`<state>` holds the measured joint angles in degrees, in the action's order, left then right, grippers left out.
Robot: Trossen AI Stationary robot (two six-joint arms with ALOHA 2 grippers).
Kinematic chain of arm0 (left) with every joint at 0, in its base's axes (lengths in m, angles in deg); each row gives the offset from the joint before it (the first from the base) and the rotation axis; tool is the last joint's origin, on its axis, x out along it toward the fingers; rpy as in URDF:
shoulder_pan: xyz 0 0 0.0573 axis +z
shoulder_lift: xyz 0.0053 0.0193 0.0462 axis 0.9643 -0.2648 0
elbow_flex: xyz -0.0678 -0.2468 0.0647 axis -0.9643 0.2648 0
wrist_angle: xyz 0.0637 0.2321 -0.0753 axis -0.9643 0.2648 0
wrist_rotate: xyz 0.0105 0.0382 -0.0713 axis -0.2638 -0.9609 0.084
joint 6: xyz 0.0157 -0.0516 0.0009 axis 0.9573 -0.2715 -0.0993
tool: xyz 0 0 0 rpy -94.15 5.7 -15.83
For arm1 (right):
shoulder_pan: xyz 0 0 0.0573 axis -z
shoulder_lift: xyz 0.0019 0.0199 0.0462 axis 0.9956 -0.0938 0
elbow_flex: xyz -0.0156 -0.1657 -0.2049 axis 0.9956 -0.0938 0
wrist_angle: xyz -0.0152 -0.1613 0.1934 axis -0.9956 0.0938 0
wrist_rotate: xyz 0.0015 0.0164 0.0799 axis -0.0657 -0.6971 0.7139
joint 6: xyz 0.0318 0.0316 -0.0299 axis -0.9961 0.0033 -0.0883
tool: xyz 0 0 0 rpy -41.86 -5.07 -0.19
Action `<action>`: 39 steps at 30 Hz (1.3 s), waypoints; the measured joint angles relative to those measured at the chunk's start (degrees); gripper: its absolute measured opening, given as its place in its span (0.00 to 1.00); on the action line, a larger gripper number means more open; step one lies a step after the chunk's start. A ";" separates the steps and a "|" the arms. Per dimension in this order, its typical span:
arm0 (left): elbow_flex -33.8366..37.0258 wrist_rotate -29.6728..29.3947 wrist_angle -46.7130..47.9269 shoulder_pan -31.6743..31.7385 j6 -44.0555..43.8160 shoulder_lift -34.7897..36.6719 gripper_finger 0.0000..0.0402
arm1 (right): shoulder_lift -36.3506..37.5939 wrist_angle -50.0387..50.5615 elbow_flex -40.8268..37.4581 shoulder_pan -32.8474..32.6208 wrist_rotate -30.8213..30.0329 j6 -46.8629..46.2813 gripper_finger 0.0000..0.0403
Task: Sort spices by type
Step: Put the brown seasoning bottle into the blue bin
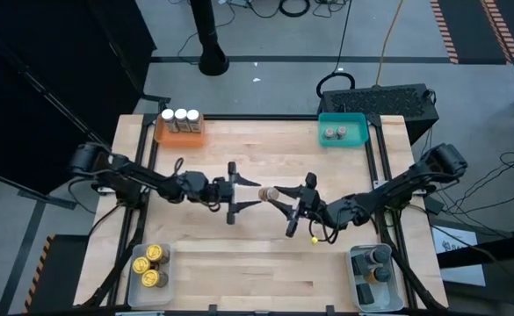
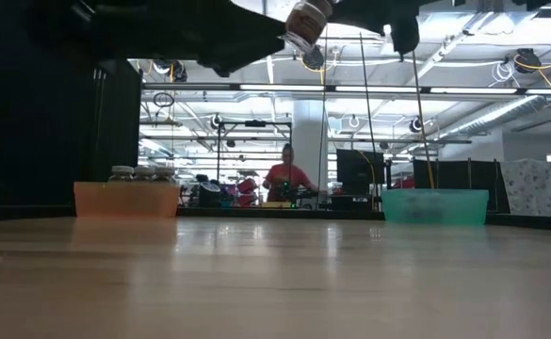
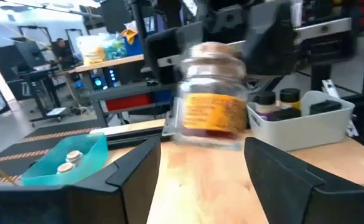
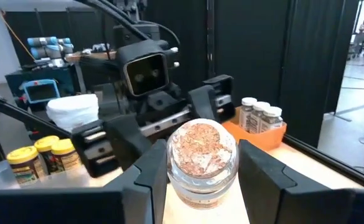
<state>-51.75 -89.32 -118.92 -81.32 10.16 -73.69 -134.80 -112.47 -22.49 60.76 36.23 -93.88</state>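
Observation:
Above the table's middle hangs a clear spice jar (image 1: 271,190) with pinkish-brown contents and a yellow label (image 3: 214,115). My right gripper (image 1: 285,198) is shut on it, reaching in from the table's right. Facing it from the left, my left gripper (image 1: 255,193) is open. Its two fingers (image 3: 138,168) stand on either side of the jar's free end, with a gap on each side. In the low view the jar (image 2: 306,21) shows tilted, high above the tabletop. My right gripper pinches the jar by its round sides (image 4: 170,171) between its two fingers, near the end that faces its wrist camera (image 4: 201,144). The fingers come about level from the table's right and run along the jar. The jar is lifted clear of the table, tilted.
An orange tray (image 1: 180,133) with three white-topped jars stands at the far left and a teal tray (image 1: 342,132) with two grey-lidded jars at the far right. A clear tray (image 1: 149,268) of yellow jars is near left, a pale tray (image 1: 375,274) of dark jars near right. A person (image 2: 286,175) sits behind the table.

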 joint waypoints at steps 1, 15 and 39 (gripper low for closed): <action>-0.54 0.02 -0.09 0.04 0.01 -0.69 0.60 | -0.36 -0.23 0.00 -0.02 -0.15 0.03 0.33; -5.39 2.08 0.16 0.00 1.81 -4.64 0.60 | -2.15 -2.89 0.00 0.00 0.21 0.53 0.33; -6.25 0.87 4.82 -0.18 7.65 -4.52 0.49 | -0.55 1.30 -0.03 -0.85 0.72 -0.99 0.41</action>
<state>-58.00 -88.45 -114.10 -81.51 17.81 -78.21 -135.35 -111.17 -22.52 59.92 36.95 -94.86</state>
